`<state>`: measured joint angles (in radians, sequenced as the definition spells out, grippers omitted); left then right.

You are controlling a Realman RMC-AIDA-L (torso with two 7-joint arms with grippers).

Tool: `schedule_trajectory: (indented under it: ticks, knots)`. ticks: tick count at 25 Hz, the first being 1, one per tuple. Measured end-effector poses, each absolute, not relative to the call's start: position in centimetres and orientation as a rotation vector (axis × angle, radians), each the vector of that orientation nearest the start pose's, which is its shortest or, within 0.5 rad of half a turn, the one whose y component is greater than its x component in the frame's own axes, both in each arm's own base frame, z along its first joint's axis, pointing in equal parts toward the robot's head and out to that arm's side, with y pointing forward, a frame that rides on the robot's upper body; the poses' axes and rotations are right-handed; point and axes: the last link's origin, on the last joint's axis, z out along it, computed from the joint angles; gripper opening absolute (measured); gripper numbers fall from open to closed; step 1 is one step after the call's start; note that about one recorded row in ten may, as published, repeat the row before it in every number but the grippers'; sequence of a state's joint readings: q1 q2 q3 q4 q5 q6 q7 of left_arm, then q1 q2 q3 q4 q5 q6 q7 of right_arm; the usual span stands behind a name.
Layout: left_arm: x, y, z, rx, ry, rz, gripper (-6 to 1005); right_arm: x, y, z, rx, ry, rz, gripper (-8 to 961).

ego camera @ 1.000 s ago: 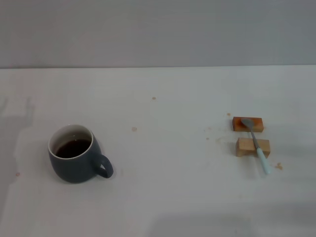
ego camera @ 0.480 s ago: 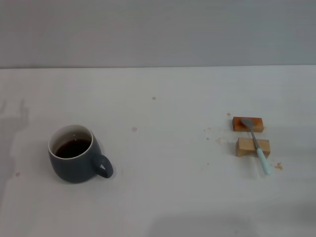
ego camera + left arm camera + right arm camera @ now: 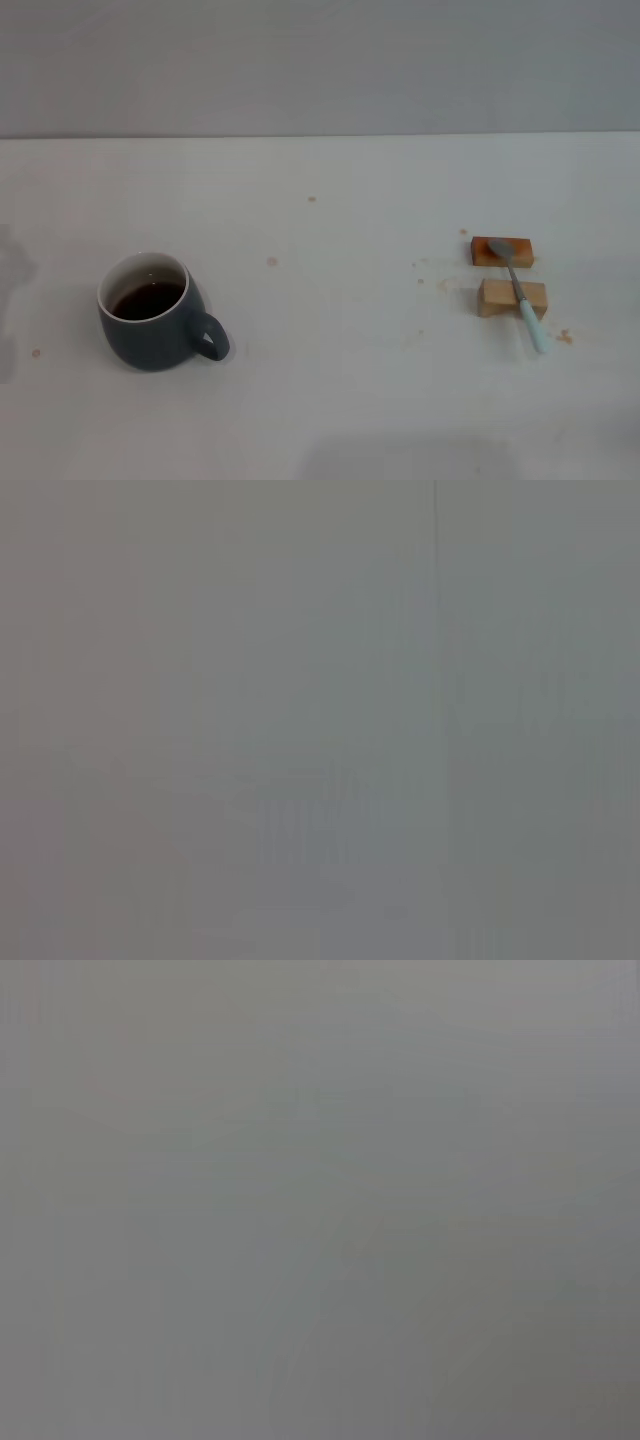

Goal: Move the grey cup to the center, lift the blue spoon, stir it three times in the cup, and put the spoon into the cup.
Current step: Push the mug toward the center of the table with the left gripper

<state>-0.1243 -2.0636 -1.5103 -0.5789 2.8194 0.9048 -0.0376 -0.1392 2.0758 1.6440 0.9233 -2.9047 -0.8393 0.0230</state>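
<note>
The grey cup [image 3: 152, 315] stands upright on the white table at the left in the head view, with dark brown liquid inside and its loop handle [image 3: 211, 338] towards the front right. The blue spoon [image 3: 520, 290] lies across two small wooden blocks at the right, its metal bowl on the far block [image 3: 502, 251] and its pale blue handle past the near block [image 3: 512, 298]. Neither gripper shows in the head view. Both wrist views show only a plain grey surface.
The white table [image 3: 330, 330] carries a few small brown crumbs and stains near the blocks and in the middle. A grey wall [image 3: 320, 60] closes off the back. A faint shadow lies at the table's far left edge.
The cup, spoon and blocks have not moved. The faint shadow on the table's left side has shifted further towards the left edge.
</note>
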Motion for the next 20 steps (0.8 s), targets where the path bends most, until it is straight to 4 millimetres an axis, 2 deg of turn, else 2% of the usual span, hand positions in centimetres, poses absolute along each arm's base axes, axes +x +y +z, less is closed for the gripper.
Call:
schedule_trajectory:
  ticks: [4,10,20]
  knots:
    - [-37.7,29.4,4.0,-1.378,-0.593,-0.517,-2,37.6,25.6,11.4,-1.174,0.499,0.500,722]
    - [-38.7,28.1,2.4,-1.426,-0.621,-0.472,-2,37.5,25.6,12.0,-1.167,0.475,0.485,722]
    - [-38.5,27.0,0.5,-1.487,-0.671,-0.517,-2,37.0,26.0,12.6,-1.166,0.449,0.463,722]
